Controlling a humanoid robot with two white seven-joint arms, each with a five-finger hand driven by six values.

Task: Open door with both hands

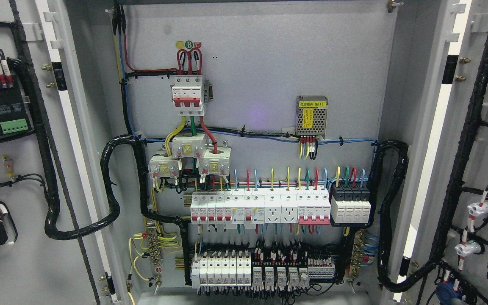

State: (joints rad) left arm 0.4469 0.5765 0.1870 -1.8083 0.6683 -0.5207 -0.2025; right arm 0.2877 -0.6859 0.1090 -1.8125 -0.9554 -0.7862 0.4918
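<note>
Inside cabinet (252, 106), breakers (259, 207), both doors (23, 169) open

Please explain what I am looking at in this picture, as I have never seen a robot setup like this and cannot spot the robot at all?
There is only one picture, taken from a camera on a humanoid robot's head, so you see what it sees. Neither robot hand nor arm is in view, and nothing is being held.

The robot faces an open electrical cabinet. Both doors are swung wide: the left door and the right door show their wired inner faces at the picture's edges.

On the grey back panel sit a red-and-white main breaker, a small meshed power supply with a yellow label, a row of white breakers, and terminal blocks along the bottom. Thick black cable bundles loop from the panel to each door.
</note>
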